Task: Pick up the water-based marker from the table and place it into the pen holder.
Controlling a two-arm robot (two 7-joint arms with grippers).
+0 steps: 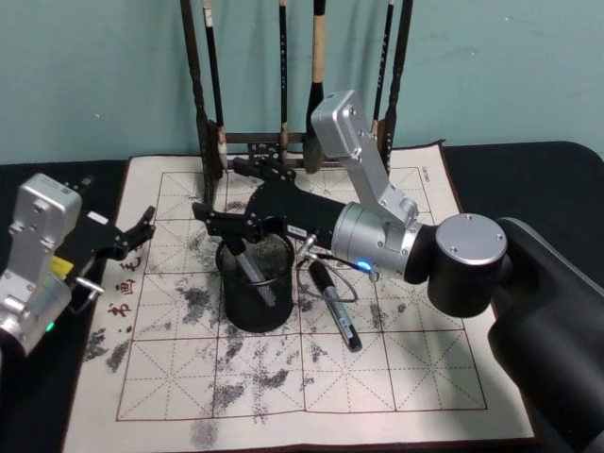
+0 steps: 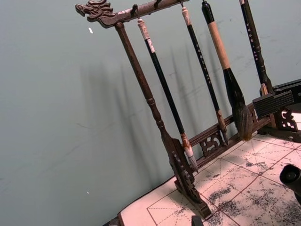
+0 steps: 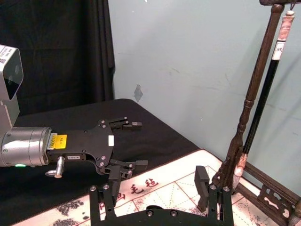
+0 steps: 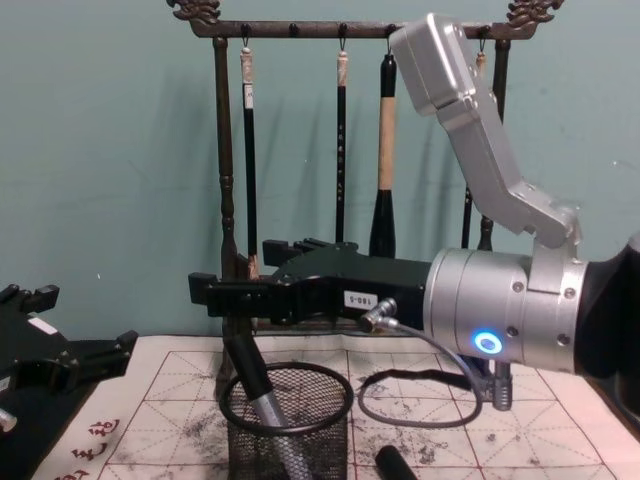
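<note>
The black mesh pen holder [image 1: 276, 309] [image 4: 322, 447] stands on the ink-stained mat. A grey-and-black marker [image 1: 253, 274] [image 4: 266, 402] leans inside it, its top poking above the rim. My right gripper [image 1: 226, 195] [image 4: 215, 295] [image 3: 150, 197] hovers just above that marker and the holder, open, its fingers [image 3: 202, 182] wide apart with nothing between them. Another black marker [image 1: 336, 308] [image 4: 395, 463] lies flat on the mat right of the holder. My left gripper [image 1: 142, 226] [image 3: 134, 145] [image 4: 75, 325] rests open at the mat's left edge, away from the holder.
A tall dark wooden brush rack [image 1: 283, 142] [image 2: 155, 117] [image 4: 340, 30] with several hanging brushes stands at the back of the mat [image 1: 425, 377]. A cable loop [image 1: 326, 276] hangs from my right wrist over the lying marker. Black cloth [image 1: 528, 179] covers the table around the mat.
</note>
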